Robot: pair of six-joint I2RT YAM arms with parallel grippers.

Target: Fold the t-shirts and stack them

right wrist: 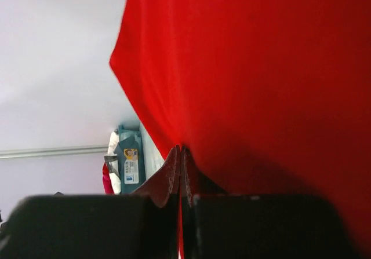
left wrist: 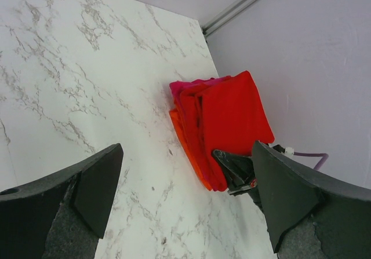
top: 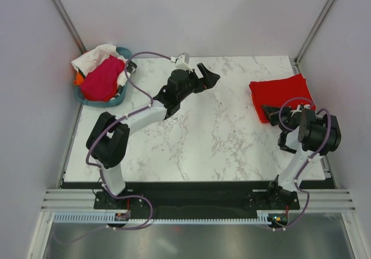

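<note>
A folded stack of t-shirts with a bright red t-shirt [top: 281, 94] on top lies at the table's right edge. In the left wrist view the red t-shirt [left wrist: 232, 114] lies over magenta [left wrist: 188, 86] and orange [left wrist: 184, 140] layers. My right gripper [top: 268, 109] is at the stack's near-left corner, shut, with red cloth [right wrist: 261, 68] pinched between its fingers [right wrist: 181, 150]. My left gripper [top: 208, 76] is open and empty, held above the back middle of the table, its jaws spread wide [left wrist: 186, 154]. A magenta-pink t-shirt [top: 104, 78], a white one [top: 95, 56] and an orange one [top: 78, 80] lie crumpled in the tub.
The teal plastic tub [top: 98, 102] stands on the table's back left corner; it also shows in the right wrist view [right wrist: 128, 160]. White marble table [top: 203, 137] with walls on three sides. The right arm's purple cable [top: 290, 111] loops over the stack's near edge.
</note>
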